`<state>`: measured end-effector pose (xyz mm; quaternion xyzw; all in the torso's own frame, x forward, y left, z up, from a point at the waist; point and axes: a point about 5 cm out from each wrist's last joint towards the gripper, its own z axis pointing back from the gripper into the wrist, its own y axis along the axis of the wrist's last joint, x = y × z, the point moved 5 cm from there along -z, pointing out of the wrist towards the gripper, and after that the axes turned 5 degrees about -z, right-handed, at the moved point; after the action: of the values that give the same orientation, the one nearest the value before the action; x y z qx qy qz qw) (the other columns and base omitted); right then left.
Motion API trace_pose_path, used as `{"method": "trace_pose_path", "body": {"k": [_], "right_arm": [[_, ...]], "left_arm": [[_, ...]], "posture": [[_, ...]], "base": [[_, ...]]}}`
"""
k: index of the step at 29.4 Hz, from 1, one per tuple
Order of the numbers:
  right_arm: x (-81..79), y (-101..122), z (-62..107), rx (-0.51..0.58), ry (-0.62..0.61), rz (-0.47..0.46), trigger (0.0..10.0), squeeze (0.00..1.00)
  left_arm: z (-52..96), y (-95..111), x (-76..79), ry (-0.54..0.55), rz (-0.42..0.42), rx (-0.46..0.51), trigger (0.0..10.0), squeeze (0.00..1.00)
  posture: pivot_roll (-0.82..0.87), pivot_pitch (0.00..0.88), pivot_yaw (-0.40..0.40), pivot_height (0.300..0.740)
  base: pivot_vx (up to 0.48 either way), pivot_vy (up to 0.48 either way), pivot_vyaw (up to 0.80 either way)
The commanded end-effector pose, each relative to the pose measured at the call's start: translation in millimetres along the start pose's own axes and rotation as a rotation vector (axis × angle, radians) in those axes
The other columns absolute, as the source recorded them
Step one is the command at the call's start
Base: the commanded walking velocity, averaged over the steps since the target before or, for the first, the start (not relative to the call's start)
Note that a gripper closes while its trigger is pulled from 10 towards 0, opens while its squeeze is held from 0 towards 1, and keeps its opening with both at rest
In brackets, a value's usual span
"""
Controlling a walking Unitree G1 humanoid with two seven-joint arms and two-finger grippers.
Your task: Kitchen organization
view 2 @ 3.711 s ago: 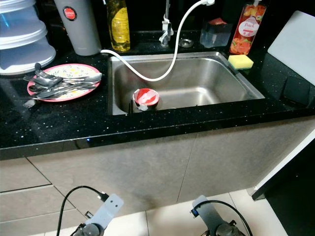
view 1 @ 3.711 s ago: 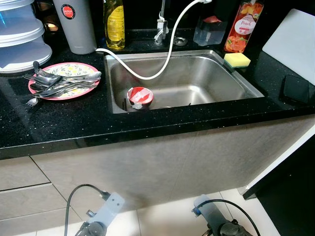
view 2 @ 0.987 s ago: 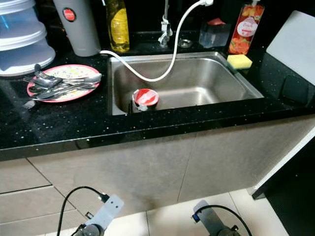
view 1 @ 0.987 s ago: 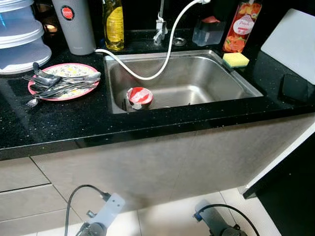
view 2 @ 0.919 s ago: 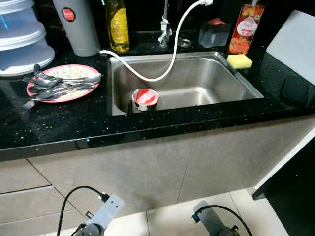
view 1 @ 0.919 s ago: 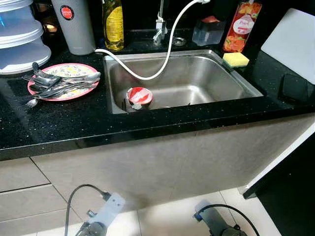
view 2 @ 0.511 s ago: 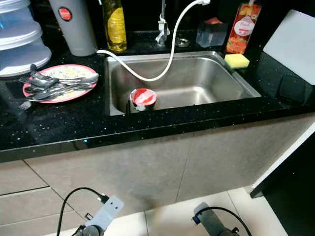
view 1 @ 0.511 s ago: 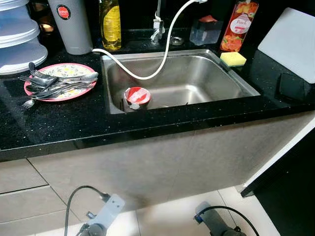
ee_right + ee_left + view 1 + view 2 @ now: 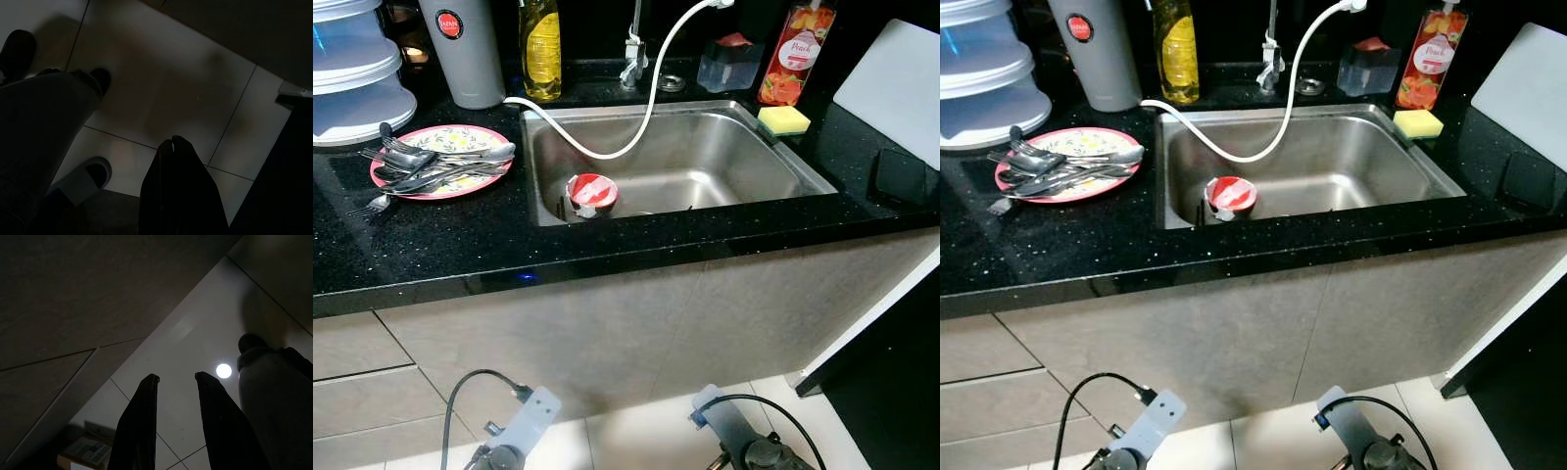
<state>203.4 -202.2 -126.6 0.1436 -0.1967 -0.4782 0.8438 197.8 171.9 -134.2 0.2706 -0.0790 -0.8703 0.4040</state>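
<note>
Your left gripper [image 9: 176,382] hangs low beside the cabinet front, pointing at the pale tiled floor [image 9: 195,342]; its two black fingers [image 9: 142,431] stand apart with a clear gap between them, and nothing is in that gap or touching them. Your right gripper [image 9: 172,142] also hangs down over the floor tiles, its fingers pressed together at the tips and holding nothing. In the right wrist view you see a grey trouser leg [image 9: 39,127] and a pale slipper [image 9: 83,178] on the tiles near that gripper.

Up on the black countertop [image 9: 460,245], well above both grippers, you have a pink patterned plate [image 9: 440,162] to the left of the steel sink [image 9: 783,162], with a heap of forks and spoons [image 9: 435,166] lying on it. A red and white cup [image 9: 592,193] sits inside the sink near its front left corner. A white hose [image 9: 646,108] loops from the tap into the basin. Behind the sink stand a yellow bottle [image 9: 540,49], a grey canister [image 9: 465,49] and a peach-labelled bottle [image 9: 796,54]; a yellow sponge [image 9: 784,119] lies at the sink's back right corner.
</note>
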Motion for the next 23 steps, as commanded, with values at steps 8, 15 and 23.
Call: {"method": "trace_pose_path", "body": {"k": [8,15,23], "right_arm": [[5.6,-0.1,1.0,0.000,-0.006,-0.007,10.0,0.00],[4.4,-1.5,1.2,0.002,-0.001,-0.013,10.0,0.00],[6.7,-9.9,2.5,-0.012,-0.024,-0.051,10.0,0.00]], "left_arm": [[0.8,-11.0,-0.6,-0.002,0.035,-0.033,10.0,0.00],[0.8,-10.4,0.0,-0.004,0.060,-0.033,10.0,0.00],[0.8,-12.9,-1.9,-0.002,0.088,-0.041,10.0,0.00]], "posture": [[-0.03,0.000,-0.034,0.740],[-0.04,0.000,-0.036,0.740],[-0.07,0.000,0.011,0.740]], "base": [[0.000,0.000,0.00],[0.000,0.000,0.00],[0.000,0.000,0.00]]}}
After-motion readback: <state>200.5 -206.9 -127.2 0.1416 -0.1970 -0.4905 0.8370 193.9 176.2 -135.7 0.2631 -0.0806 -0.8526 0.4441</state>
